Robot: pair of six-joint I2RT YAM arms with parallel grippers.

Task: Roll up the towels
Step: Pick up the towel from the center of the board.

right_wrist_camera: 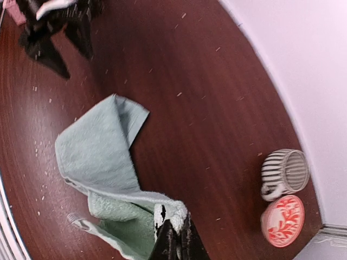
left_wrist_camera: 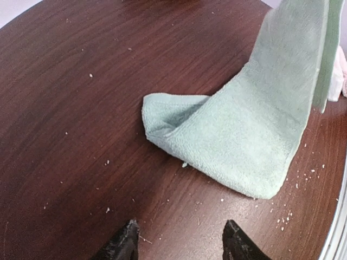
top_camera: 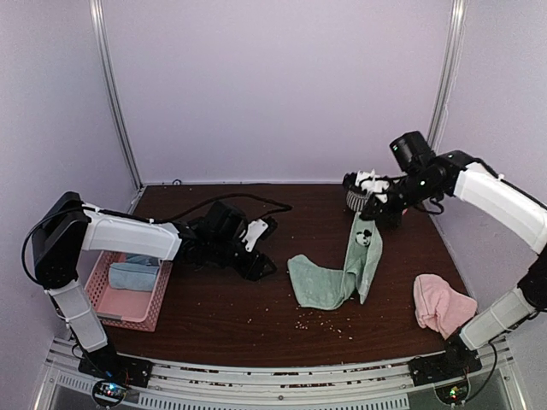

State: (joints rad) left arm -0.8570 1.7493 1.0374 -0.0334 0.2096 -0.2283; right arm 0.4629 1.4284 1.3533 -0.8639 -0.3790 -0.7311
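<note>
The mint green towel (top_camera: 329, 280) lies mid-table with one end lifted. My right gripper (top_camera: 369, 213) is shut on its upper corner and holds it above the table. The right wrist view shows the fingers pinching the towel's edge (right_wrist_camera: 176, 230), with the rest (right_wrist_camera: 97, 157) draping down to the table. My left gripper (top_camera: 267, 249) is open and empty, low over the table just left of the towel. In the left wrist view the towel's folded end (left_wrist_camera: 227, 135) lies ahead of the gripper (left_wrist_camera: 181, 234). The pink towel (top_camera: 441, 304) lies bunched at the right front.
A pink basket (top_camera: 109, 301) at the left holds pale blue cloths (top_camera: 135, 273). A striped mug (right_wrist_camera: 284, 172) and a red patterned disc (right_wrist_camera: 282, 220) stand at the back right near the wall. Crumbs dot the dark wood table (top_camera: 256, 325).
</note>
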